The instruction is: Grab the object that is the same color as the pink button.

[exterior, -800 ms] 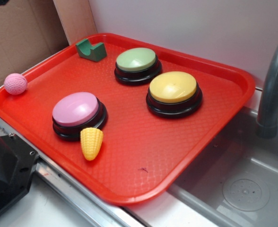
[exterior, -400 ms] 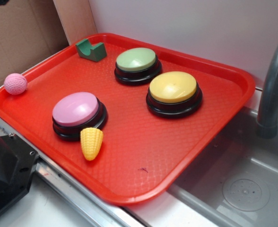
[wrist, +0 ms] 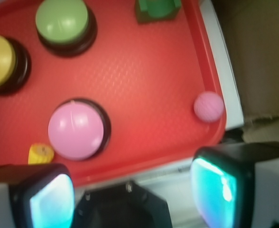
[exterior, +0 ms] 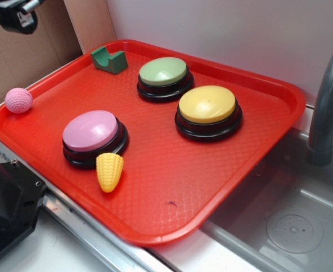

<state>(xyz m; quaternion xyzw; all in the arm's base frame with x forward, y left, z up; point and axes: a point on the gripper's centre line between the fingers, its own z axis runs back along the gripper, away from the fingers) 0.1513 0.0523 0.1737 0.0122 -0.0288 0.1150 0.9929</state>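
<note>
The ball (exterior: 18, 100) sits on the tray's (exterior: 223, 187) left rim, near its left corner; the notched block (exterior: 109, 59) lies at the far corner; one button (exterior: 92, 136) stands toward the near edge, the toy corn (exterior: 109, 171) touching its front; two more buttons (exterior: 165, 77) (exterior: 208, 111) stand along the far edge, side by side.

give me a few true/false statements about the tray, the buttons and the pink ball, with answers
1. The pink ball sits at the tray's edge, apart from the pink button. True.
2. The gripper is shut on the pink ball. False: its fingers are spread with nothing between them, and the ball lies untouched.
3. The yellow toy corn lies right beside the pink button. True.
4. The green block stands between the green button and the yellow button. False: it sits near a tray corner, off to the side of the green button.
5. Four buttons are on the tray. False: there are three.
</note>
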